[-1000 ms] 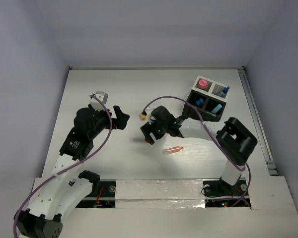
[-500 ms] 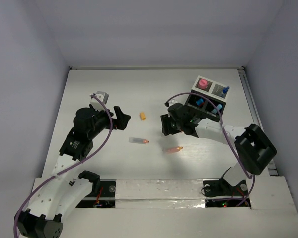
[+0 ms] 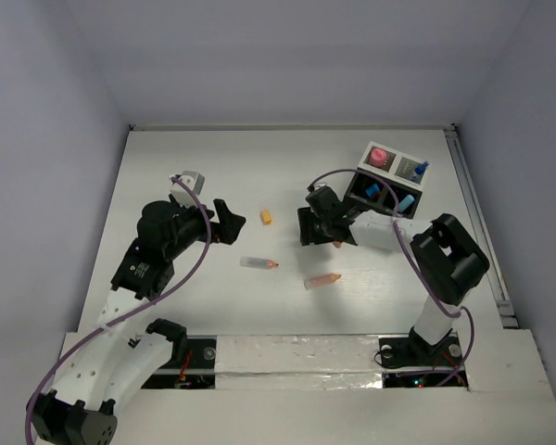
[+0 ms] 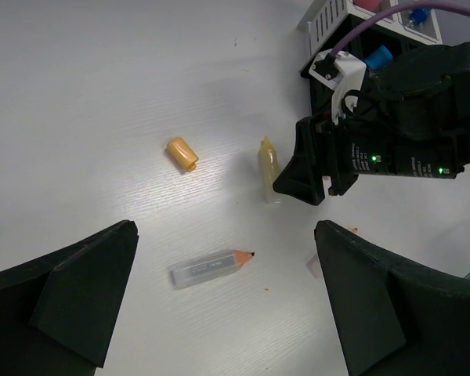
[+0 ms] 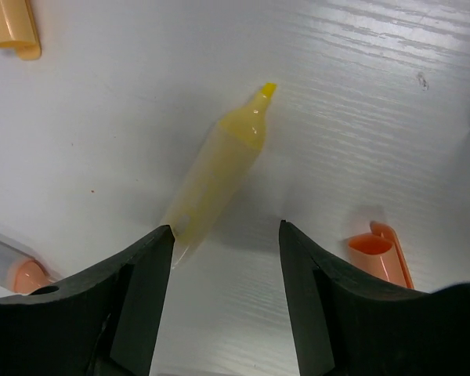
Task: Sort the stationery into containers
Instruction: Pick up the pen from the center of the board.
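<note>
No legible text, label or number anywhere.

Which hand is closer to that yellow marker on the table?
Right. The right hand hangs directly over the yellow marker; the left hand is open and well away to its left.

The left claw (image 4: pixel 225 229) gapes above a clear orange-tipped stick (image 4: pixel 210 267), a yellow stick (image 4: pixel 269 172) and an orange cap (image 4: pixel 182 153).
</note>
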`<move>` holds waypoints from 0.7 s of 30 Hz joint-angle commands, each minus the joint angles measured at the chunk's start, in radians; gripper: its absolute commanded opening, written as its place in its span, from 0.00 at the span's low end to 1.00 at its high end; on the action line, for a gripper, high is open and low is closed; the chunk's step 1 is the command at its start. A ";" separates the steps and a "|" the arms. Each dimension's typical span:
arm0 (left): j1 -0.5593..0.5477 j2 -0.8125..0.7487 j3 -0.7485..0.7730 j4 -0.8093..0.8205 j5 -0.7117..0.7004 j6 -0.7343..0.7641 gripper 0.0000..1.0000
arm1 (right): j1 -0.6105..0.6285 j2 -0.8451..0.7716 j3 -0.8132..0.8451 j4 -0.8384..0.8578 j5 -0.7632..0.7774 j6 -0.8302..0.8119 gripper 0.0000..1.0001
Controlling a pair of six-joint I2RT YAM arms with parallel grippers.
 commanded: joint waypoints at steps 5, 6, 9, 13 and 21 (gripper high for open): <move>0.005 0.001 0.014 0.048 0.028 -0.006 0.95 | 0.001 0.016 0.035 -0.032 0.037 0.002 0.69; 0.005 -0.001 0.011 0.049 0.029 -0.006 0.95 | 0.001 0.010 0.038 -0.030 0.035 0.002 0.70; 0.005 -0.004 0.011 0.051 0.029 -0.007 0.95 | 0.001 -0.005 0.049 -0.021 0.011 0.001 0.71; 0.005 -0.008 0.009 0.052 0.034 -0.009 0.95 | 0.001 -0.024 0.062 -0.011 0.007 0.004 0.65; 0.005 -0.011 0.011 0.058 0.048 -0.009 0.95 | 0.001 -0.050 0.079 0.049 0.007 0.020 0.67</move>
